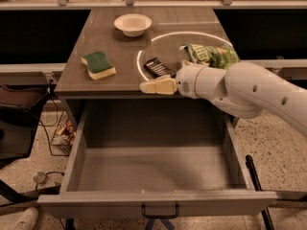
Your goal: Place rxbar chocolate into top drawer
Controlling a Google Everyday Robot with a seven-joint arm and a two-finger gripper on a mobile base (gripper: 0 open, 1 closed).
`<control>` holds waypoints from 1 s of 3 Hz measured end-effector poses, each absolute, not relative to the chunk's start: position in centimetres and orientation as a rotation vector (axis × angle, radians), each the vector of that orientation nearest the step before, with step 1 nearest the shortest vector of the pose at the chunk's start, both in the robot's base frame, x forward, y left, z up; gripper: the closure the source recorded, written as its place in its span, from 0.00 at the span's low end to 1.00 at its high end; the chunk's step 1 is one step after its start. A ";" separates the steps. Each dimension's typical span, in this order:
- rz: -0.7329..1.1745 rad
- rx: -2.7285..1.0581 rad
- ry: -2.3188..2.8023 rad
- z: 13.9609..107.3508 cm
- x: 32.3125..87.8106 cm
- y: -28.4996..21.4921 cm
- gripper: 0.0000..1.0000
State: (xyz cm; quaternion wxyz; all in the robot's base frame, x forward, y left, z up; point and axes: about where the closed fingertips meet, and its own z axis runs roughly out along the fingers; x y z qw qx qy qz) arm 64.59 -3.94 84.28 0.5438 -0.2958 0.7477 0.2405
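Note:
The rxbar chocolate (pixel 158 67) is a small dark bar lying flat on the brown countertop (pixel 115 47), just inside a bright ring of light. My gripper (pixel 149 86) reaches in from the right on a white arm, its cream fingers pointing left over the counter's front edge. It sits just in front of the bar and a little lower in the picture, not holding it. The top drawer (pixel 81 150) is pulled wide open below the counter, grey and bare inside, with a dark handle (pixel 159 211) on its front panel.
A green and yellow sponge (pixel 98 64) lies on the left of the counter. A white bowl (pixel 133 24) stands at the back. A green chip bag (pixel 211 55) lies at the right, partly behind my arm. Cables and a dark chair lie on the floor at left.

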 end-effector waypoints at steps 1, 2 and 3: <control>0.553 -0.700 1.802 83.7 64.8 -4.0 0.04; 0.541 -0.704 1.813 83.4 64.9 -3.9 0.26; 0.543 -0.707 1.812 83.5 64.8 -3.7 0.49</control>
